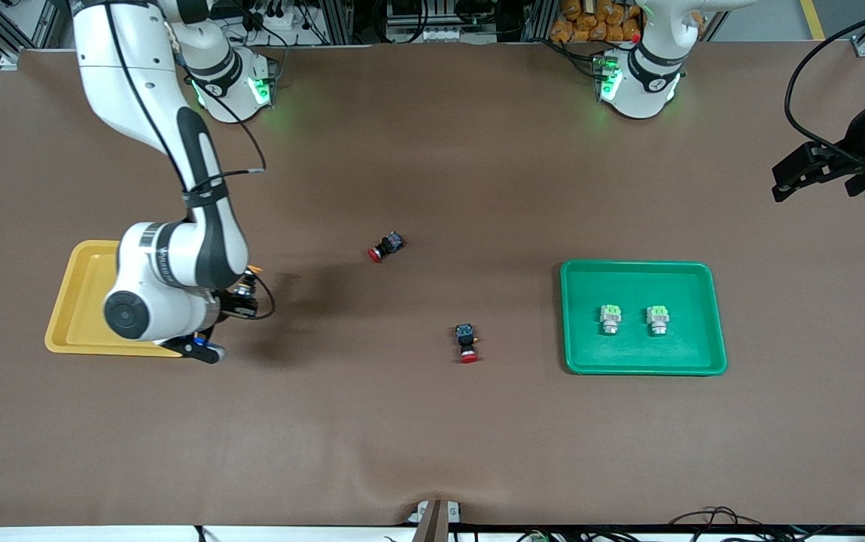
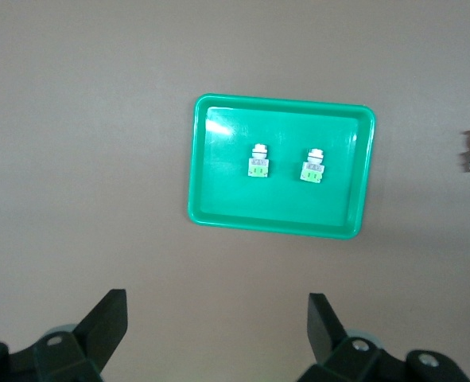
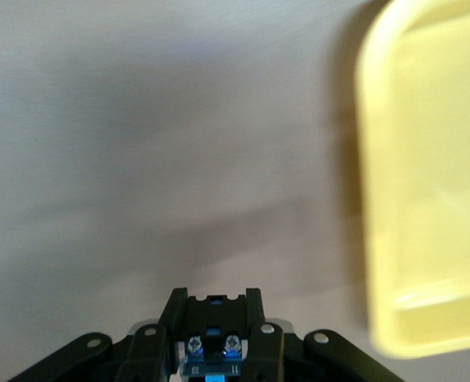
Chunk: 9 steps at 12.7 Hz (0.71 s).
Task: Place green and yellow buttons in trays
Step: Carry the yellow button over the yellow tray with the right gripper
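Inside green tray [image 1: 575, 316], two green buttons [image 1: 610, 319], yellow tray [image 1: 78, 301] partly hidden

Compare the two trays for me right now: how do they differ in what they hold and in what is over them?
The green tray holds two green-topped buttons side by side; the yellow tray shows none on its visible part. The yellow tray is partly covered by the right arm, its right gripper shut on a black-and-blue switch beside the rim; nothing covers the green tray, the left gripper open, off it. Both are shallow, rimmed rectangles.
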{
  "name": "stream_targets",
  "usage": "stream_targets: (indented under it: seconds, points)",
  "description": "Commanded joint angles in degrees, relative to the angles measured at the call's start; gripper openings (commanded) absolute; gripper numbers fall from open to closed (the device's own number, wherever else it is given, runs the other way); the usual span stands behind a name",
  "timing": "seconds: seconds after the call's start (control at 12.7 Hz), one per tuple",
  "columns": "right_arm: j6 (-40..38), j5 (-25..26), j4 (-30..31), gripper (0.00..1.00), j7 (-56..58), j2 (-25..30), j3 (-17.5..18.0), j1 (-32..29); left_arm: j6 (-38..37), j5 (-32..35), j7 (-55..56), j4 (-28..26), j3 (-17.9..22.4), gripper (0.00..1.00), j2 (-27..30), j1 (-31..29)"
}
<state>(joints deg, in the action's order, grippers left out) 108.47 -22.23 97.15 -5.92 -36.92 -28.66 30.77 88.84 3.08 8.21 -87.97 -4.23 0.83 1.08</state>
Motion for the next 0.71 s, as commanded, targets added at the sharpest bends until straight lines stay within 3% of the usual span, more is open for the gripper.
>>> stream_targets:
  seconds: [0.0,0.39,0.55,0.63]
  points:
    - [0.2,0.9,3.5,0.00,18.6,2.6,-1.0,-6.0,-1.0,-0.7,-1.0,0.2,0.3,1.00,0.9,0.4]
    - [-0.5,-0.1,2.8,0.00,37.9,0.5,-1.0,-12.9,-1.1,-0.7,-0.8,0.0,0.4,1.00,0.3,0.3]
    - [-0.2,-2.3,2.9,0.39,39.0,0.2,-1.0,-13.0,-1.2,-0.7,-0.4,-0.4,0.4,1.00,0.0,0.5]
    - [-0.2,-2.6,2.9,0.82,38.8,-0.1,-1.0,-13.0,-1.2,-0.7,-0.4,-0.4,0.3,1.00,0.0,0.5]
